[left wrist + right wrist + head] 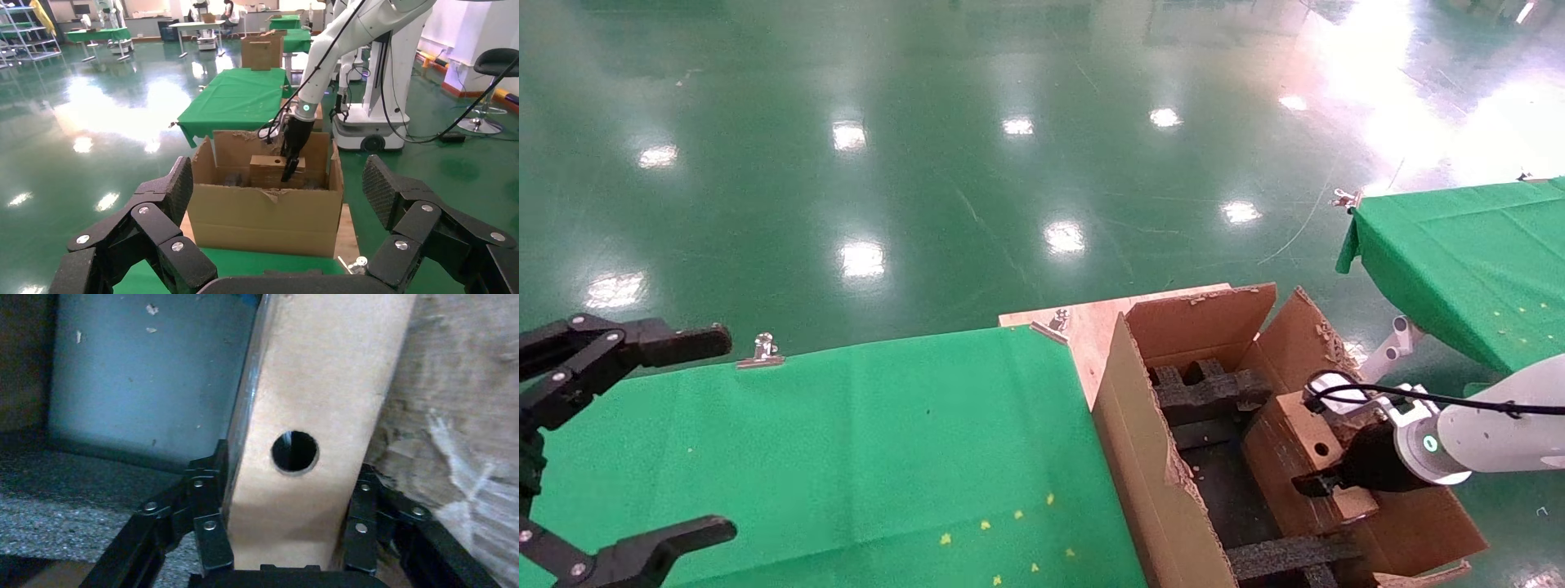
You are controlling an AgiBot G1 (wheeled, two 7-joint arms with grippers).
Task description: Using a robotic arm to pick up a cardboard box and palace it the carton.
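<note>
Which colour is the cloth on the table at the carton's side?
Green cloth, best in the head view.

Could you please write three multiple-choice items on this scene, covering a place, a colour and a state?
1. Where is the cardboard box?
A. on the floor
B. inside the carton
C. on the green table

2. What colour is the cloth on the table?
A. green
B. red
C. white

3. How does the right gripper stand?
A. open, away from everything
B. out of view
C. shut on the box

Answers: 1 B, the box stands between the carton's walls. 2 A, the cloth is plainly green. 3 C, its fingers press both sides; the left gripper waits open.
</note>
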